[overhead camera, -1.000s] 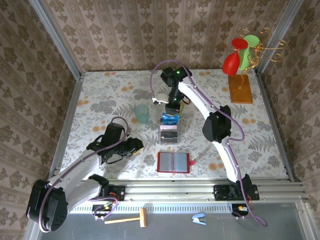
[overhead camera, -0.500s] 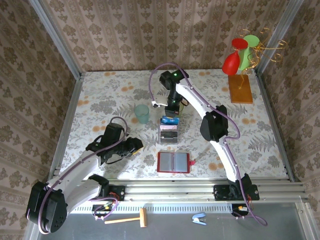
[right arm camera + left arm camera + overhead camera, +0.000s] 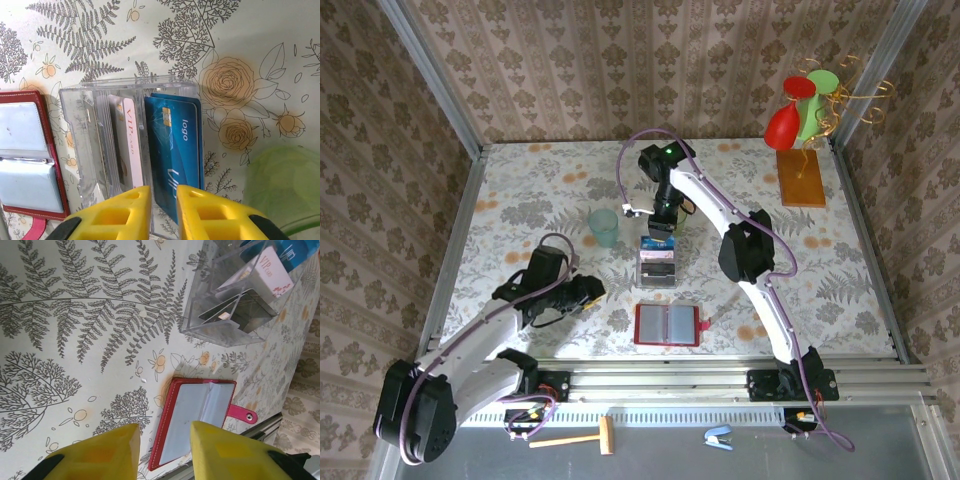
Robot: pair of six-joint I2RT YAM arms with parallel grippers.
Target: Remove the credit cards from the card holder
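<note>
Floral table: right pincer, narrow, above blue card in clear box beside cup.

Left of the clear plastic box, the card holder is cropped by the frame edge. Inside the box, the blue card has its lower end hidden behind the right gripper. Right of the box, a green cup is blurred and cropped.

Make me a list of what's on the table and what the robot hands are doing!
card holder: lying open, pockets look empty
clear box: holds the credit cards
blue card: in the box's end slot
right gripper: slightly open over the blue card
left gripper: open, holding nothing
cup: near the box
</note>
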